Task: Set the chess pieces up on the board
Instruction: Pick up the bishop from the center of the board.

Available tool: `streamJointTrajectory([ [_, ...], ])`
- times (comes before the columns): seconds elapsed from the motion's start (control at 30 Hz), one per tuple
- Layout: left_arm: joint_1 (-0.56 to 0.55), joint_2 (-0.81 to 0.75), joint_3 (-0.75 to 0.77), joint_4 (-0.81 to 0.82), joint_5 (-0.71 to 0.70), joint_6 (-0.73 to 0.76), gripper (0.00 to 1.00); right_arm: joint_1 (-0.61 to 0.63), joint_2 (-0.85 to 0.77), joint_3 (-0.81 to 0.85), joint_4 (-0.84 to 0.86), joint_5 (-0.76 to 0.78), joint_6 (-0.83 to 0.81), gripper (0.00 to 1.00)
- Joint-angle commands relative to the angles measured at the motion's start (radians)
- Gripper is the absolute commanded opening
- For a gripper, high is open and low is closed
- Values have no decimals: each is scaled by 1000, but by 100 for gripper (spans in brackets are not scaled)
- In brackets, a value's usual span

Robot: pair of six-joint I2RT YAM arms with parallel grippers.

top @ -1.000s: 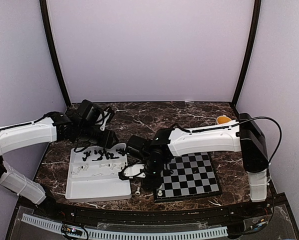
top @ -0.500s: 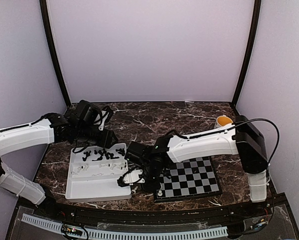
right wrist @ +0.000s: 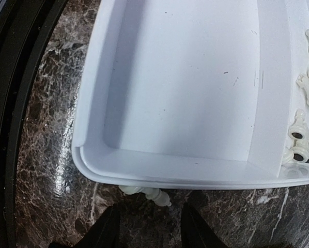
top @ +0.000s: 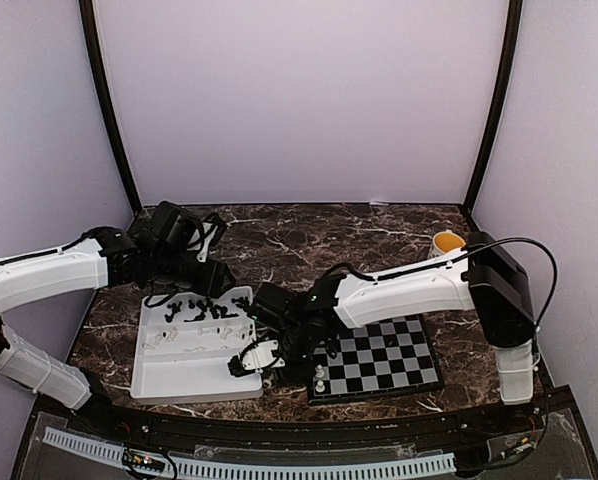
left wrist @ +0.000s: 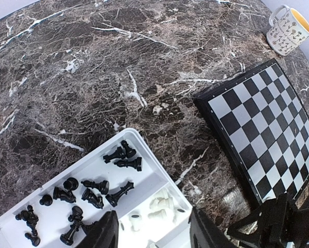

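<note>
The board (top: 376, 352) lies at the front right with a white piece (top: 320, 377) near its near-left corner. In the white tray (top: 194, 378), black chess pieces (top: 204, 308) fill the back strip and white ones (top: 169, 340) lie below them. My right gripper (top: 243, 364) is low at the tray's near-right corner. In the right wrist view it (right wrist: 149, 232) is open, and a white piece (right wrist: 144, 194) lies on the marble against the tray rim (right wrist: 170, 171), just ahead of the fingertips. My left gripper (left wrist: 155, 235) hangs open over the tray (left wrist: 144, 178), above black pieces (left wrist: 95, 186) and white pieces (left wrist: 162, 204).
A patterned mug (top: 446, 241) with yellow inside stands at the back right, seen too in the left wrist view (left wrist: 286, 28). The right arm (top: 409, 285) stretches across the board's far-left side. The tray's white pieces (right wrist: 303, 126) lie in its middle strip.
My right gripper has slid left and toward the front, from the board's edge to the tray's near-right corner, its jaws a little narrower. The left arm has barely moved.
</note>
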Motion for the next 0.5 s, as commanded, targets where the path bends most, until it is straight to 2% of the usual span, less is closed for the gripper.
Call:
streamJointTrajectory([
  [0.0,5,-34,-14,16,14,-4,49,9,26,30,4,-70,-37,42],
  [0.27,4,-36,-17,17,16,-2,50,10,61,67,1,-101,-46,45],
  [0.47,5,-35,-19,20,27,-2,50,16,96,110,-14,-97,-58,44],
])
